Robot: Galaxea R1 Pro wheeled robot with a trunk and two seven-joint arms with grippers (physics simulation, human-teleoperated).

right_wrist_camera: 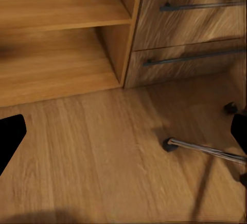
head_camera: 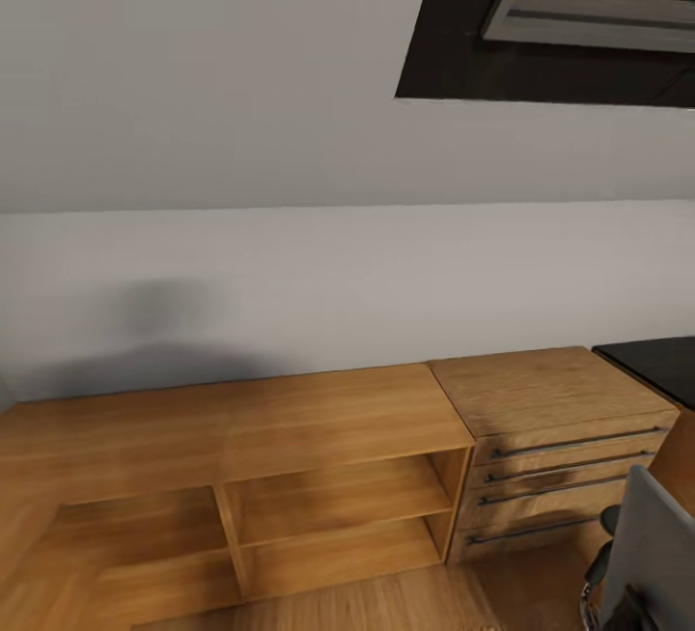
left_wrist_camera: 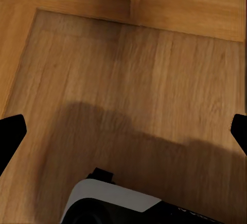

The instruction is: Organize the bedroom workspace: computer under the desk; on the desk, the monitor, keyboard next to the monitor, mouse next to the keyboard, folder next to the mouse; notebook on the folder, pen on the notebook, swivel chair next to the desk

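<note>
The swivel chair (head_camera: pixel 654 554) shows its grey back and a black armrest at the lower right corner of the head view. One chrome leg of the swivel chair (right_wrist_camera: pixel 206 150), with a dark castor, lies on the floor in the right wrist view. A corner of the desk (head_camera: pixel 656 366), with its black top, enters at the right edge. My left gripper (left_wrist_camera: pixel 123 129) hangs open over bare wood floor with nothing between its black fingertips (left_wrist_camera: pixel 10 134). My right gripper (right_wrist_camera: pixel 123 131) is open too, above the floor in front of the chair leg.
A low light-wood cabinet (head_camera: pixel 241 438) with open shelves stands against the grey wall. A wooden drawer unit (head_camera: pixel 560 419) with dark bar handles stands between it and the desk. A dark-framed skylight (head_camera: pixel 579 23) is in the sloped wall. My white and black base (left_wrist_camera: pixel 113 203) shows below the left gripper.
</note>
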